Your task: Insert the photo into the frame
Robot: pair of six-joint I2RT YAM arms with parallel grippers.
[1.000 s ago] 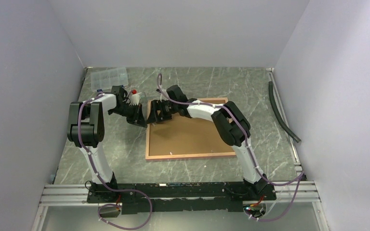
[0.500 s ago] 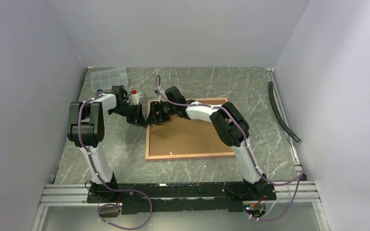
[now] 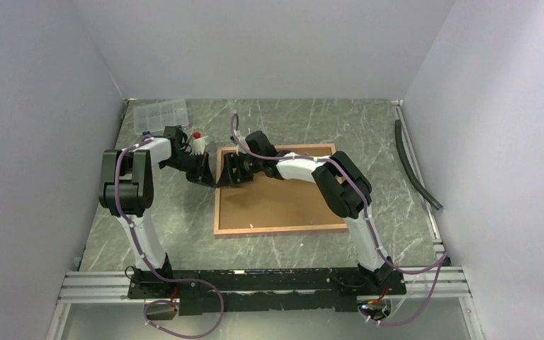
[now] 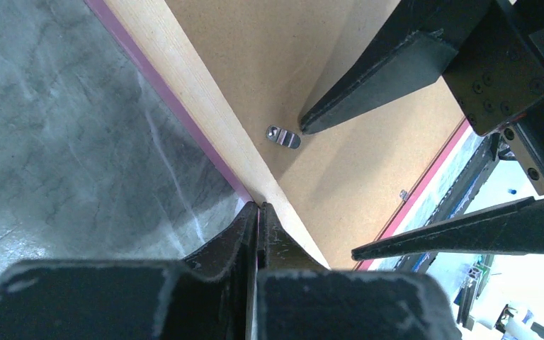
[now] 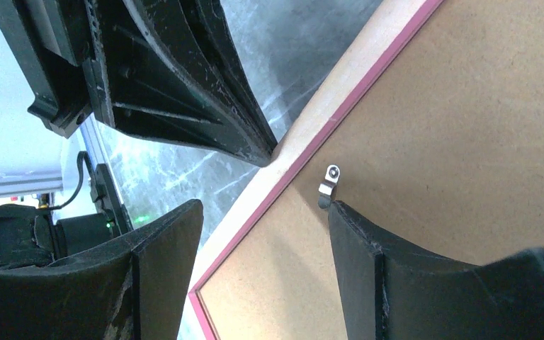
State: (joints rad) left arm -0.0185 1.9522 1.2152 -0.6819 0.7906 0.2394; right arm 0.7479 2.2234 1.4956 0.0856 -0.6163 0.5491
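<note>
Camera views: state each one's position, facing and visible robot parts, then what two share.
Top external: above, behind the left arm and right arm, looking down at the table; both show.
Left wrist: on its arm, looking along the shut left end effector at the frame's edge.
Right wrist: on its arm, looking past the open right end effector at the frame's back.
Both wrist views share the clip.

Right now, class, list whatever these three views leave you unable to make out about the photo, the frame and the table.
Photo: in no view; whether it lies under the backing board cannot be told.
Frame front: faces down in every view.
Frame's right edge, top view: mostly covered by the right arm.
Small white-and-red thing, top view: too small to name.
</note>
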